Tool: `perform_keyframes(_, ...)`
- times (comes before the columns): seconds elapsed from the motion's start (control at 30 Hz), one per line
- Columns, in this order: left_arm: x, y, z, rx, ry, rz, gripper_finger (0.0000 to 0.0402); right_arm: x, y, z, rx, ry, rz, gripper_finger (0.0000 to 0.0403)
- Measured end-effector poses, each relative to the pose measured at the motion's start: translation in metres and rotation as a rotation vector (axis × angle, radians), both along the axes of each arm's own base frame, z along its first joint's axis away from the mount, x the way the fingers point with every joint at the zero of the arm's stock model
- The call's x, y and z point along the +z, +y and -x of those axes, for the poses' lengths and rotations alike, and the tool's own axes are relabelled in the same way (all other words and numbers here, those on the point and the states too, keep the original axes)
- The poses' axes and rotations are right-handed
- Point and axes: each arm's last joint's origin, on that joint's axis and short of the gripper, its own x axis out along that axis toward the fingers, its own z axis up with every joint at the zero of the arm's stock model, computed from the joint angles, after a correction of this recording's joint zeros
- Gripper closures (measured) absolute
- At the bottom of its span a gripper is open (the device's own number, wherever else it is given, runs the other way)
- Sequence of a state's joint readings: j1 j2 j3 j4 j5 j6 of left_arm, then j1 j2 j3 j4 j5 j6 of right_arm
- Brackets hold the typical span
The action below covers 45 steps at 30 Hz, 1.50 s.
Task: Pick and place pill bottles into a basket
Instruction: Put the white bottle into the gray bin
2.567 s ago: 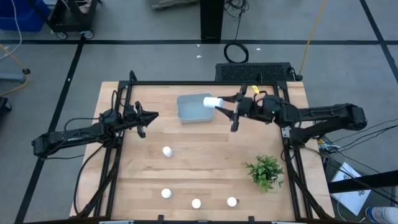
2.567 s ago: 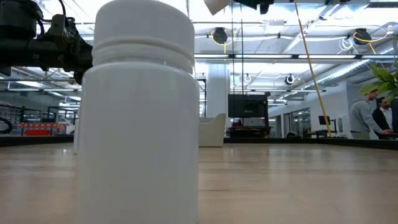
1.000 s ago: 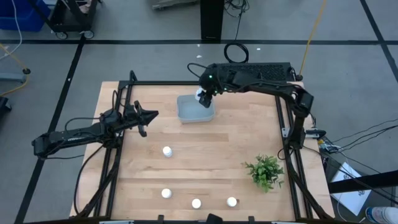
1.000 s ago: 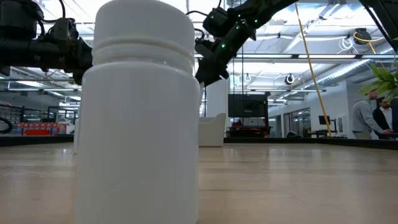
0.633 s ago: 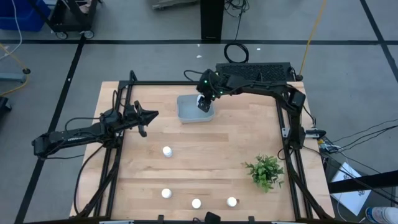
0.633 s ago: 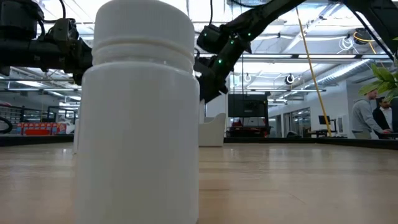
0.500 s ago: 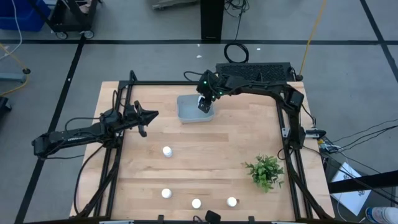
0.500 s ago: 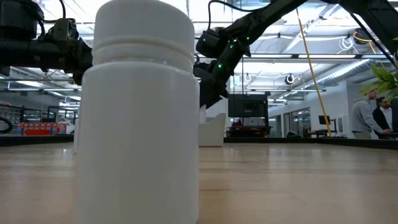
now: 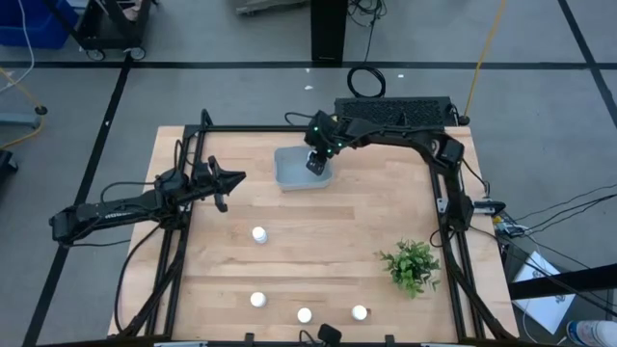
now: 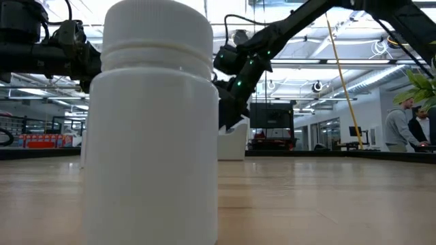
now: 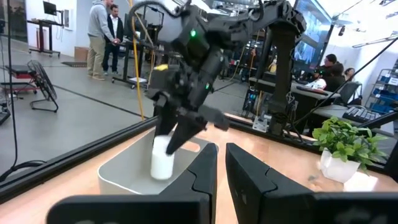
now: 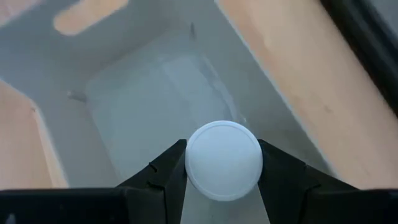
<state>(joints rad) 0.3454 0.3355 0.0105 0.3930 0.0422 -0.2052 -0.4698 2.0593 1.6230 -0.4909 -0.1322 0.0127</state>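
My right gripper (image 9: pixel 317 162) reaches down into the pale grey-blue basket (image 9: pixel 292 172) at the table's far middle, shut on a white pill bottle (image 11: pixel 163 159). The bottle's round top (image 12: pixel 224 160) shows between the fingers in the right wrist view. Several more white bottles stand on their bases on the wood: one at mid-table (image 9: pixel 258 234) and three near the front edge (image 9: pixel 257 300), (image 9: pixel 304 315), (image 9: pixel 360 312). The middle front one fills the low view (image 10: pixel 153 129). My left gripper (image 9: pixel 234 178) waits shut, above the table, left of the basket. My right gripper pinches the bottle between its two fingers (image 12: pixel 165 171), on opposite sides of its upper part (image 11: pixel 168 142). The fingers come from above, slanting down. The bottle stands about upright inside the basket; the basket's near wall hides its base, so I cannot tell whether it rests on the floor.
A small green plant (image 9: pixel 411 266) in a white pot stands at the table's right. A black frame (image 9: pixel 318 128) runs round the table. People stand in the room beyond (image 10: pixel 402 126), (image 11: pixel 102 25). Bare wood lies between the basket and the front bottles.
My right gripper has gone down and to the left, carrying the bottle lower into the basket. It has stayed shut on it.
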Motion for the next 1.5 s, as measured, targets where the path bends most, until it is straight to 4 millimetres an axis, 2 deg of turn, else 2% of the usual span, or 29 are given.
perform_keyframes(0.3,0.000,0.000,0.000,0.000,0.000,0.000,0.0360,-0.018,-0.003,-0.006,0.019,0.020,-0.001,0.0249)
perform_keyframes(0.67,-0.001,0.000,0.000,0.000,0.006,0.008,0.0360,-0.020,0.000,-0.006,0.044,0.027,-0.020,0.0228)
perform_keyframes(1.23,-0.001,0.000,0.000,-0.001,0.005,0.013,0.0360,-0.021,0.014,-0.009,0.097,0.070,0.026,0.0187)
perform_keyframes(1.5,-0.001,0.000,0.000,-0.001,0.005,0.013,0.0360,-0.010,0.015,-0.007,0.097,0.054,0.052,0.0167)
